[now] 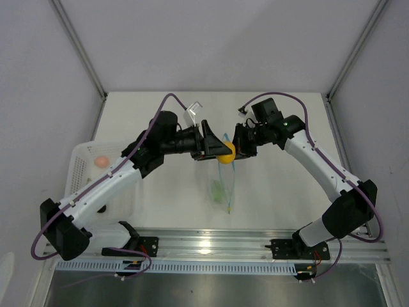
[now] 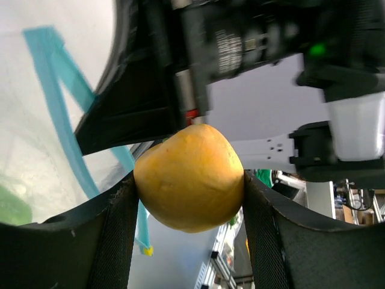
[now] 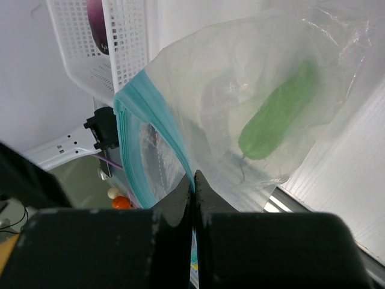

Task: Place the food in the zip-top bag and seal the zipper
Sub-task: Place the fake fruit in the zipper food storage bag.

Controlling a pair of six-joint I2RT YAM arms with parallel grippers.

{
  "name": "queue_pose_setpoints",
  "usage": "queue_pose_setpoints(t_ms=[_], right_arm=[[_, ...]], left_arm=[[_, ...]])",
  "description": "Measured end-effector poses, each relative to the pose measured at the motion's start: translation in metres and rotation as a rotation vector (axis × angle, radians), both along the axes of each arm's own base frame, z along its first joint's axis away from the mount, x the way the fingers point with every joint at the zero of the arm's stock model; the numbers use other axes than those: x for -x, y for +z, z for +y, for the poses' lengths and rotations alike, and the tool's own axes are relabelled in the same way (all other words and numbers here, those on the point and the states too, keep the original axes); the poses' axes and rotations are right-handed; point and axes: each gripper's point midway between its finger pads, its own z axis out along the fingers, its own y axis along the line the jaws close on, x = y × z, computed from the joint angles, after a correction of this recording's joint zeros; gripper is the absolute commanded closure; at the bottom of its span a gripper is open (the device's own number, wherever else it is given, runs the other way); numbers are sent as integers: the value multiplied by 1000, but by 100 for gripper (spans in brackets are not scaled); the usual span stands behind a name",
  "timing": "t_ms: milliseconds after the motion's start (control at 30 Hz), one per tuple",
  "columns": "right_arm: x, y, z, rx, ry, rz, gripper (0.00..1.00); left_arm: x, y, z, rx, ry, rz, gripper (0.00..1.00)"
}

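Yellow, rounded and matte, a toy food piece [image 2: 189,177] sits clamped between my left fingers [image 2: 117,241]. My left gripper [image 1: 220,150] stands partly open, both pads pressed against the piece's sides. It holds the piece at the far end of the zip-top bag [image 1: 225,187], right at the bag's mouth.

My right gripper [image 3: 194,183] is fully closed, pinching the light blue zipper [image 3: 150,114] strip at that same far end. It is nearly touching my left gripper.

The bag stretches from both grippers toward the near table edge. A green oblong piece [image 3: 280,111] lies inside it.

Left of the bag and well apart stands a white perforated basket [image 1: 80,160], holding a pink round piece [image 1: 101,161]. Right of the bag, white table [image 1: 281,179] runs to the side wall.

The overhead view alone shows the basket's distance and the pink piece. My left wrist view shows the grip on the yellow piece and the blue strip splitting into two lines beside it. My right wrist view alone shows the bag's mouth standing open, the pinch on the strip, and a purple piece [image 3: 96,18] in the basket beyond the bag.
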Motion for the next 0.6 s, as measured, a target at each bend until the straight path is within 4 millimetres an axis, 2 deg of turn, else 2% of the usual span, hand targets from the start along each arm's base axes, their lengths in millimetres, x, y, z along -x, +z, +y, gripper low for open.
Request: queue_pose_setpoints(t_ms=[167,500,600], right_arm=[[1,7,-1,-10,-9,-13,100],[0,12,-3,-15,-20,-21,100],[0,12,-3,-16,-21,-20,100]], left_arm=[[2,-35,-9,-122,-17,95,99],[-5,-63,9,-335,66,137,99],[-7,-71,14,-392,83,143,76]])
